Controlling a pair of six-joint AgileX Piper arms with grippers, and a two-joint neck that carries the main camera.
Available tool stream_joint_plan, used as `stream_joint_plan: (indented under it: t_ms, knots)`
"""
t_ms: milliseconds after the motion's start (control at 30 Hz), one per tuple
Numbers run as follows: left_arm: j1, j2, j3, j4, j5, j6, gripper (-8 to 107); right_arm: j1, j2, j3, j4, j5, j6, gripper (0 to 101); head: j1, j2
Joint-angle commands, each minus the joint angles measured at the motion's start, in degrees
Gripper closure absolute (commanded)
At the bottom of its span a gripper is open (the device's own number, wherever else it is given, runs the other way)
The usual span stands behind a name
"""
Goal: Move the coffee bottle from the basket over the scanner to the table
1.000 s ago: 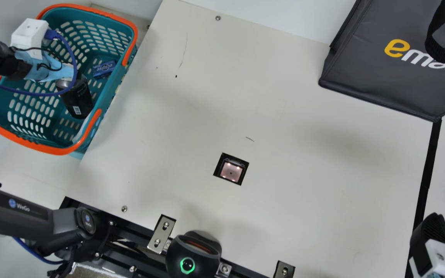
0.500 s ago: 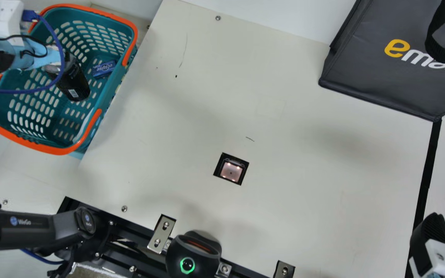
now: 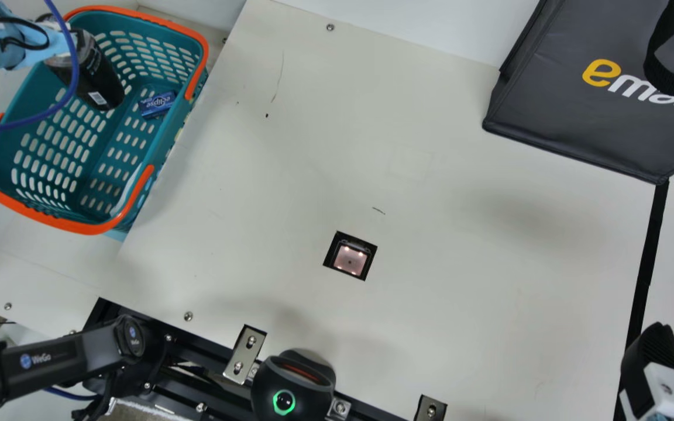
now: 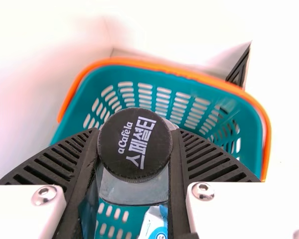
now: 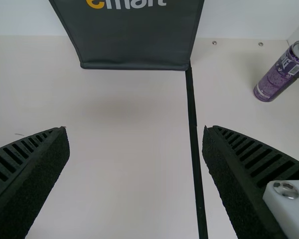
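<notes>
Slippage is the likeliest trouble: the left jaws are clenched on the coffee bottle (image 3: 96, 76) near its black cap (image 4: 134, 142), so the long body could swing or twist on the way out. It hangs tilted at the basket (image 3: 71, 224); whether its base is above the orange rim (image 3: 155, 22) I cannot tell, and a low sideways move might knock it there. The blue cable (image 3: 33, 120), looping across the bottle in the main view, could snag. Over the scanner (image 3: 350, 259), a badly turned label might go unread. Ribbed black fingers (image 4: 209, 157) flank a smooth, dark cylinder with a clear upper part. The basket is slotted teal plastic, the bench (image 3: 430, 327) flat and matte. The right jaws stand wide apart, holding nothing.
</notes>
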Motion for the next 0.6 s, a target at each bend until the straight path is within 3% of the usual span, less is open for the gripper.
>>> stream_joint_plan:
  t_ms: [0, 567]
  knots:
    - [-0.59, -1.05, -0.58, 0.3, 0.3, -0.83, 107, 0.0, 0.0, 0.0, 0.0, 0.0, 0.0, 6, -1.75, 0.23]
    - [-12.08, -8.8, -2.27, 6.61, -1.81, -9.25, 107, 0.0, 0.0, 0.0, 0.0, 0.0, 0.0, 6, -1.75, 0.23]
